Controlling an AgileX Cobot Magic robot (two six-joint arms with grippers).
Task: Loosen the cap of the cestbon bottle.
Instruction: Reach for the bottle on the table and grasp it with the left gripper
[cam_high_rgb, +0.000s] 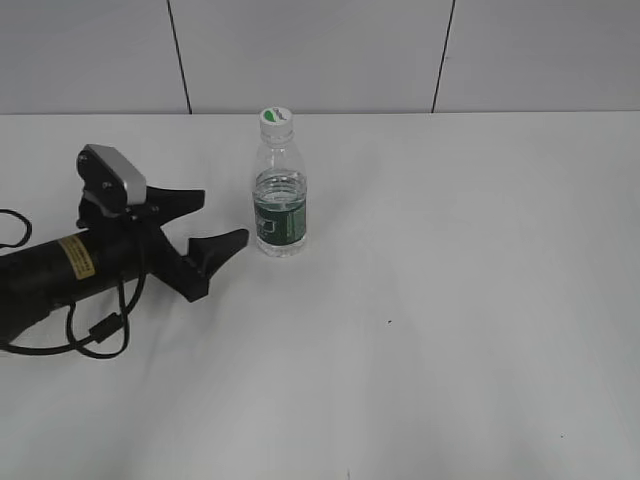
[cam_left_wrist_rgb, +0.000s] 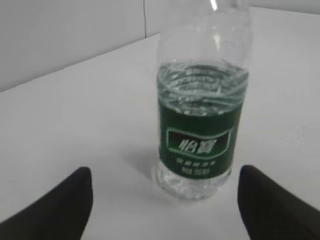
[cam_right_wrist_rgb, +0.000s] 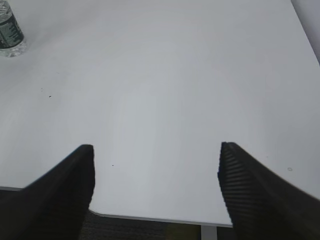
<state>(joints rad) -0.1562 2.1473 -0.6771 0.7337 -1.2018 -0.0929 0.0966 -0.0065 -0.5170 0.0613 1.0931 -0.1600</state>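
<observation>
bottle: cestbon bottle (cam_high_rgb: 279, 190) stands upright on the white table (cam_high_rgb: 450, 300), toward the back, a bit left of centre. clear plastic, water level just above the dark green label band.
cap: white cap (cam_high_rgb: 275, 117) with green mark on top, seated on the neck. nothing touching it.
left pincer: left pincer (cam_high_rgb: 212, 220) lies low over the table just left of the bottle, tips pointing at its lower body. jaws spread wide, nothing between them yet.
left wrist view: bottle (cam_left_wrist_rgb: 200, 130) fills centre frame, label facing the camera, base on the table. both black fingertips (cam_left_wrist_rgb: 60, 205) at the bottom corners, one on each side, short of the bottle. cap cut off by the top edge.
left arm: black arm (cam_high_rgb: 60, 270) comes in from the left edge with a loose cable loop under it.
right pincer: right pincer (cam_right_wrist_rgb: 155, 185) seen only in its own wrist view. jaws spread wide, empty, hovering over the near table edge (cam_right_wrist_rgb: 150, 218).
right wrist view: bottle (cam_right_wrist_rgb: 10, 31) small in the top left corner, well apart from this pincer.
background: pale wall panels (cam_high_rgb: 320, 50) behind the table.
</observation>
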